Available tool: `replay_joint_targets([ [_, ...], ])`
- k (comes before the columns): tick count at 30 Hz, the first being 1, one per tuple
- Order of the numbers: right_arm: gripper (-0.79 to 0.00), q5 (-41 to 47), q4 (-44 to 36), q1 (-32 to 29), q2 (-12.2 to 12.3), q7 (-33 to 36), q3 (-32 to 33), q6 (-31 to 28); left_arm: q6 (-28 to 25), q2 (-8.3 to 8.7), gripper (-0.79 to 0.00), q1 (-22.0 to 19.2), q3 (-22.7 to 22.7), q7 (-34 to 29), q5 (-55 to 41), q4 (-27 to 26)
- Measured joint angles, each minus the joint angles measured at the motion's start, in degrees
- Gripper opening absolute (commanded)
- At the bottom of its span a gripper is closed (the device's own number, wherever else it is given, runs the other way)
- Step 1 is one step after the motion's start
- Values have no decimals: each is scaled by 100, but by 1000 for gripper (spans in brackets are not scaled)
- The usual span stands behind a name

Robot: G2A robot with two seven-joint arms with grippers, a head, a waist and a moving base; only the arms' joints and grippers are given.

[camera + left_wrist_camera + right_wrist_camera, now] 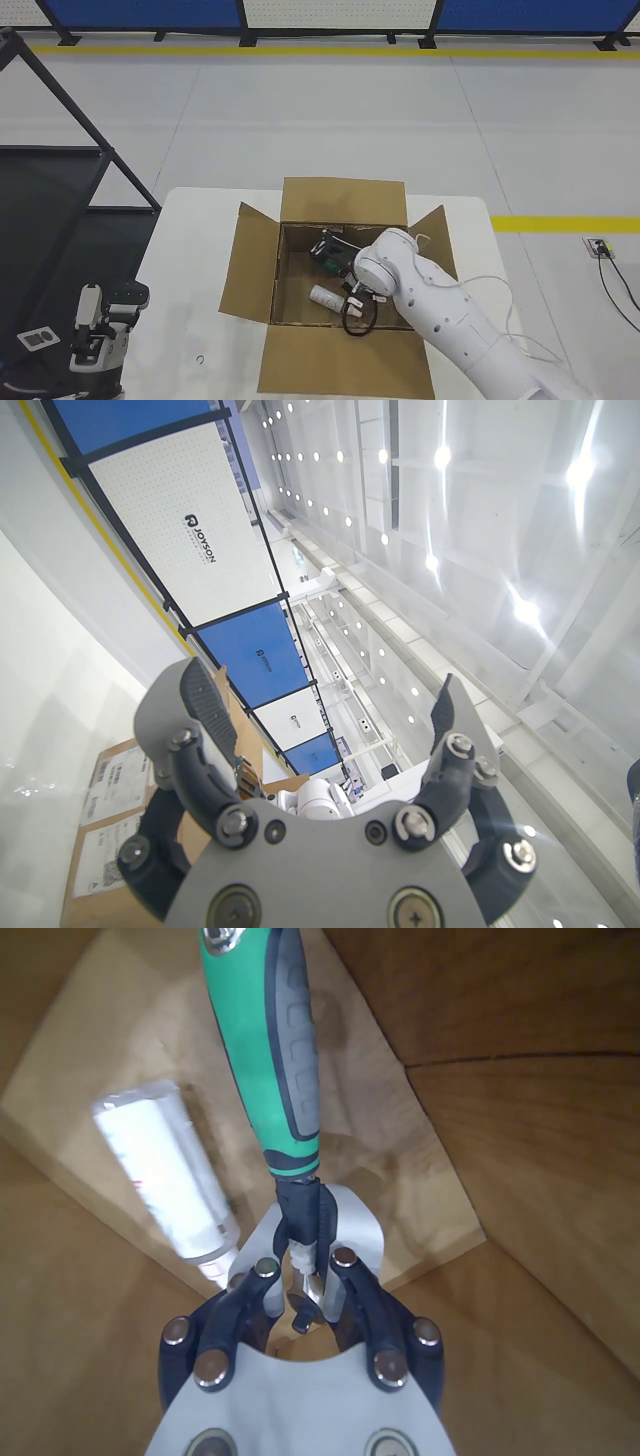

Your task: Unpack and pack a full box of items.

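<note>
An open cardboard box (345,200) stands in the middle of the white table (190,250). My right arm is down inside it. The right gripper (305,1213) is shut on the black neck of a green-and-grey-handled tool (255,1043), which points away from the fingers along the box floor; from above the tool (330,250) shows near the far wall. A white tube (165,1168) lies beside it on the box floor (400,1168). My left gripper (322,680) is open and holds nothing, pointing up at the ceiling; it sits off the table's left front corner (100,325).
The box's four flaps are folded outward from its rim, the near flap (345,365) being the widest. A small dark ring (200,360) lies on the table at the front left. A black metal frame (60,180) stands beside the table's left edge.
</note>
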Motion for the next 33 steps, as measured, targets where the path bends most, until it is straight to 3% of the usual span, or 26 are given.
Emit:
replay_joint_targets([
  [8,-785,-710,-2499,-1129,449,202,962,217,0,0,0,0,0,0,0,0],
  [17,-785,-1774,-4839,-2072,619,677,1643,1379,0,0,0,0,0,0,0,0],
  [23,-785,-2462,-5701,-2684,698,1197,2244,2017,0,0,0,0,0,0,0,0],
  [33,-785,-3318,-6436,-3912,763,1533,3450,3123,0,0,0,0,0,0,0,0],
])
